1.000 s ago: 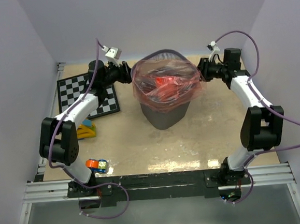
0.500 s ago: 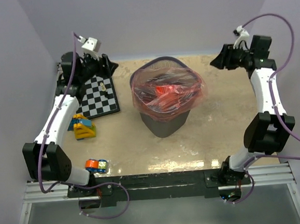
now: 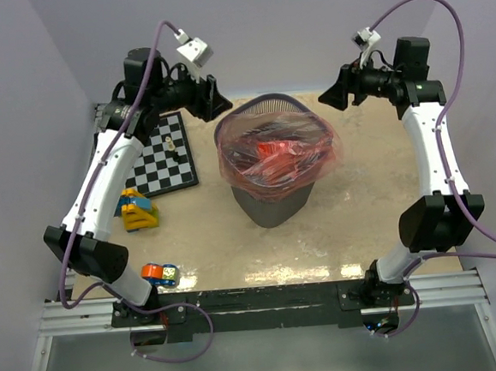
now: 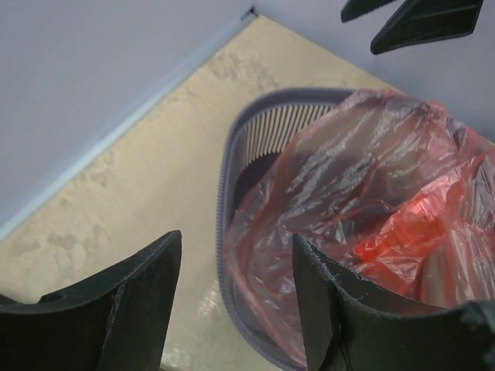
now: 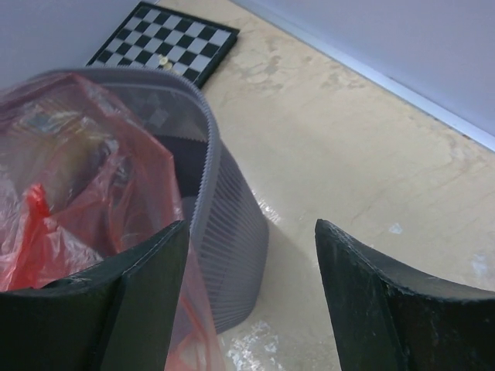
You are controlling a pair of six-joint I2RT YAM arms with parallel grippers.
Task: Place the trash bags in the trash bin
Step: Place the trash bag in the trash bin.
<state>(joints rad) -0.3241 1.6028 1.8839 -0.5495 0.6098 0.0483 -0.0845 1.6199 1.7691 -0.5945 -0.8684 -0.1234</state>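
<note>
I see bin (image 3: 271, 203) upright, mouth up, bag (image 3: 275, 153) lining rim; left gripper (image 3: 216, 102), right gripper (image 3: 331, 99) both spread, empty

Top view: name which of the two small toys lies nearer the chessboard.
The yellow-and-blue toy, just off the chessboard's near edge. The orange-and-blue toy sits much farther from it.

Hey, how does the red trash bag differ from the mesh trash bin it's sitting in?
The trash bag is thin, translucent red-orange and crinkled; the trash bin is dark grey mesh with a firm shape. The trash bag sags and drapes over the near rim; the trash bin stands upright, tapering downward. Both are about equally wide at the top.
</note>
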